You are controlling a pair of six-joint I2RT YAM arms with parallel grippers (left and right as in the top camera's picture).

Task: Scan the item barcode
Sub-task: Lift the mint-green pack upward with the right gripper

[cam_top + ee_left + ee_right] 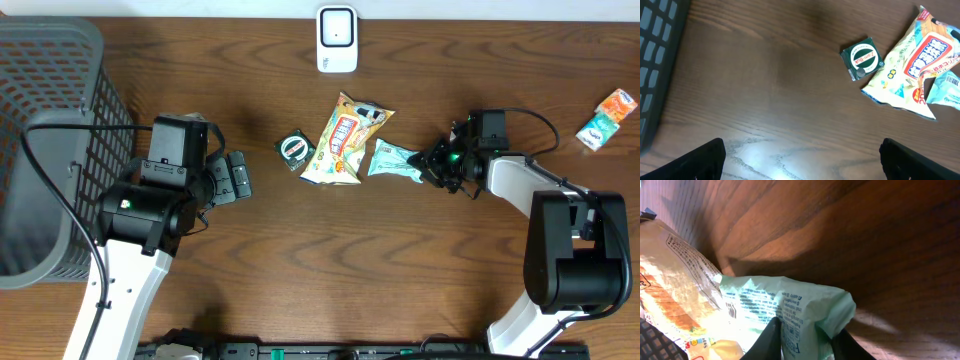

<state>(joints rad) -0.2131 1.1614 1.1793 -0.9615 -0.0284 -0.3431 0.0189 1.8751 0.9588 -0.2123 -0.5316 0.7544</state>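
Mint-green packet (392, 160) lies on the bench (330, 260) against the snack bag (343, 140), its end pinched by the right claw (431, 166) — likely to carry its barcode to the white scanner (337, 40) — while the left claw (238, 176) hangs wide.

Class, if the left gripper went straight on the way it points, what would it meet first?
Probably the bare table top, slightly ahead of the left gripper; it's angled down.

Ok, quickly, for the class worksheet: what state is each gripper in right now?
Left gripper: open, holding nothing.
Right gripper: shut on the pale green packet.
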